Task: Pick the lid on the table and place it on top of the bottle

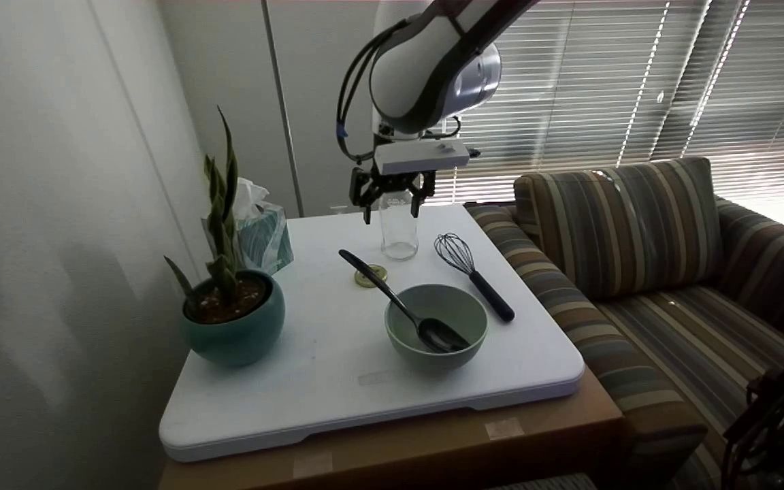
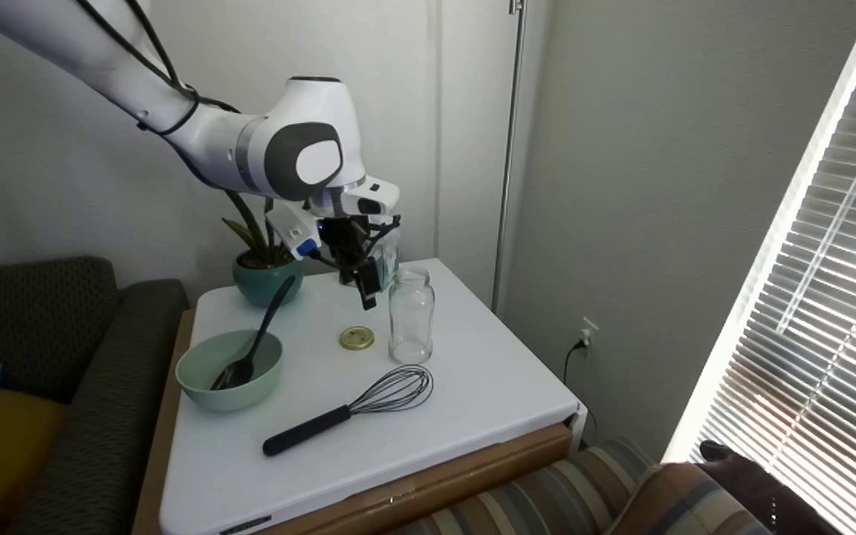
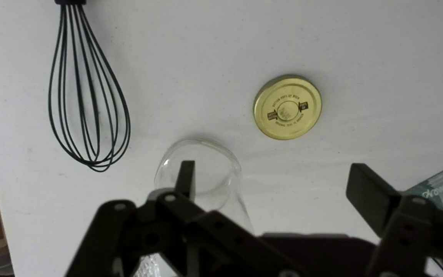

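The gold round lid lies flat on the white table and shows in both exterior views (image 1: 376,271) (image 2: 357,338). In the wrist view the lid (image 3: 287,107) is ahead of the jaws, between their lines. The clear glass bottle stands upright and without a lid on the table beside it, in both exterior views (image 1: 399,239) (image 2: 411,319). In the wrist view the bottle (image 3: 217,171) is partly hidden behind one finger. My gripper (image 1: 391,214) (image 2: 368,301) (image 3: 273,167) is open and empty, above the table near the bottle; I cannot tell whether a finger touches it.
A green bowl (image 1: 433,299) with a black spoon (image 1: 441,336) stands in front of the lid; the spoon handle reaches toward the lid. A whisk (image 2: 394,388) lies beside the bottle. A tissue box (image 1: 266,238) and a potted plant (image 1: 235,333) stand along the table's side.
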Controlling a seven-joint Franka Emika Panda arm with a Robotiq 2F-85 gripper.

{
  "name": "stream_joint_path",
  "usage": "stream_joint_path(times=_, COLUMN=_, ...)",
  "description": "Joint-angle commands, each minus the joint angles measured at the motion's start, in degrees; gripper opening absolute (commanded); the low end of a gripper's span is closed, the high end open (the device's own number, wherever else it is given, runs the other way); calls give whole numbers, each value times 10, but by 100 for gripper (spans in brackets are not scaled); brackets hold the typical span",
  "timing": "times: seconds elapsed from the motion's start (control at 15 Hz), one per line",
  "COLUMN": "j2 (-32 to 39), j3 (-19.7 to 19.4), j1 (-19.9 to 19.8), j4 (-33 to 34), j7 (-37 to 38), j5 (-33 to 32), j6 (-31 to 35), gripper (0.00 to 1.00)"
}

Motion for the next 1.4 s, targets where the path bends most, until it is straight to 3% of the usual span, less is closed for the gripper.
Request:
stream_joint_path(times=0.0, j2=52, j3=-24, j1=18, j4=61, j7=50, j5=-2, j6=0, gripper=100)
stream_joint_path(times=0.2, j2=82, j3=-37, j1=24, j4=82, j7=99, j5=2, j6=11, gripper=100)
stream_joint_path(times=0.73, j2=147, j3=-17, j1=8, j4=167, j7=147, j5=18, j6=17, gripper=100)
stream_joint_path(times=1.13, j2=150, j3=-23, j1=14, j4=173, j7=151, j5=9, j6=9, gripper=100)
stream_joint_path(times=1.33, j2=143, j3=10, j1=2, j4=165, j7=82, j5=11, j6=11, gripper=100)
